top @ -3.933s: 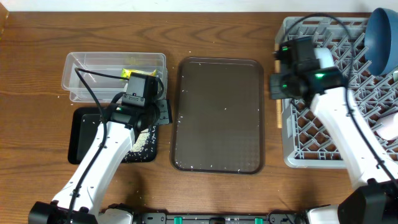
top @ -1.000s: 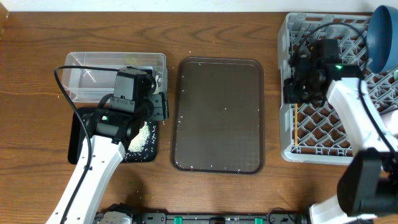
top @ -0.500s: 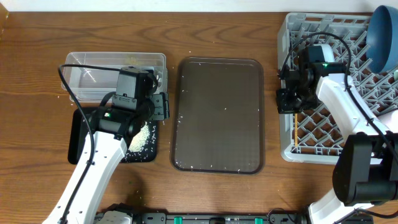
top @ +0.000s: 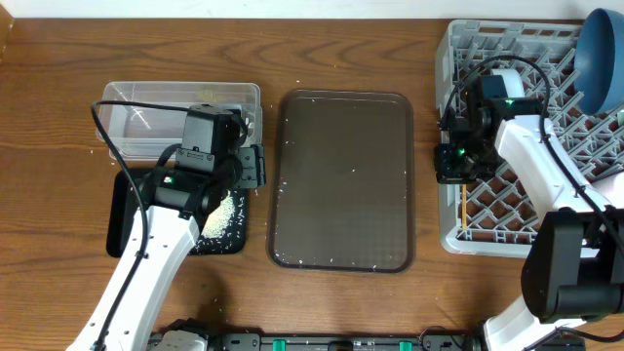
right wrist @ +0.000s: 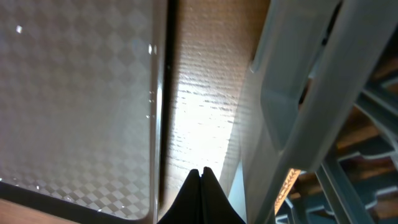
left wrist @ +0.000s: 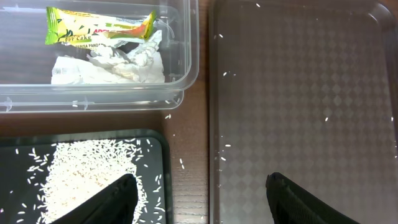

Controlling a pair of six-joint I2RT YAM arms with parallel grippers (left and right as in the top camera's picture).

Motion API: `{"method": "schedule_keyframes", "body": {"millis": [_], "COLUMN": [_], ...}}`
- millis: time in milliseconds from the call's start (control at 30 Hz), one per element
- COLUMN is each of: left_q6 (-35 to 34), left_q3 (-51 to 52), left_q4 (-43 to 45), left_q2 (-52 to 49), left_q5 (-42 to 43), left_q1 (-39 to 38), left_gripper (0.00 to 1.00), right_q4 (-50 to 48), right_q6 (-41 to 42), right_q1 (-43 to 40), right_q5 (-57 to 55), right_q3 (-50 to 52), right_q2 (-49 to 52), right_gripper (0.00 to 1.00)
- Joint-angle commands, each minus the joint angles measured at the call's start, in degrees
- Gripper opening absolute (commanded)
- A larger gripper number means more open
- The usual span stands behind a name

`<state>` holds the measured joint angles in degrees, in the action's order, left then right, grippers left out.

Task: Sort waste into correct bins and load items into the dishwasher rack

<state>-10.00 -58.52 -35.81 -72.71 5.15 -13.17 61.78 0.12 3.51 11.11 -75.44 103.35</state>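
The clear tub (top: 146,102) holds a yellow-green wrapper (left wrist: 99,32) and crumpled white paper scraps (left wrist: 112,65). In front of it, white rice grains (left wrist: 81,171) lie heaped in the black tray (top: 127,210). My left gripper (left wrist: 199,180) hangs open and empty over the gap between the black tray and the brown tray. My right gripper (right wrist: 201,171) is shut on nothing, low beside the left wall of the grey dishwasher rack (top: 507,34). A dark blue bowl (top: 600,58) stands in the rack's far right corner. A thin wooden chopstick (top: 459,210) lies inside the rack's left edge.
A large brown tray (top: 341,180) with a few stray grains sits mid-table, between the bins and the rack. The rack wall (right wrist: 311,93) is close on my right gripper's right. A narrow strip of wooden tabletop (right wrist: 205,106) separates the tray from the rack.
My right gripper has moved down beside the rack's left wall, staying shut. The left arm has risen in the last few seconds.
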Motion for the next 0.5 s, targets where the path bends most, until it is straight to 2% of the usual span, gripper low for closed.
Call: {"method": "schedule_keyframes", "body": {"millis": [0, 300, 467], "left_q6": [1.20, 1.20, 1.20], "left_q3": [-0.96, -0.96, -0.96], "left_q4": [-0.11, 0.11, 0.11], "left_q2": [-0.39, -0.39, -0.39], "left_q5": [-0.96, -1.38, -1.38], "left_q1": [0.31, 0.31, 0.31], "left_gripper": [0.69, 0.69, 0.69], "right_q4": [0.74, 1.36, 0.22], "right_q6": [2.84, 4.28, 3.87], "right_q1": [-0.11, -0.11, -0.11], "right_q5": [-6.38, -8.31, -7.39], "right_q3": [-0.59, -0.59, -0.63], "right_q2": [0.39, 0.39, 0.37], "right_gripper": [0.01, 0.01, 0.04]}}
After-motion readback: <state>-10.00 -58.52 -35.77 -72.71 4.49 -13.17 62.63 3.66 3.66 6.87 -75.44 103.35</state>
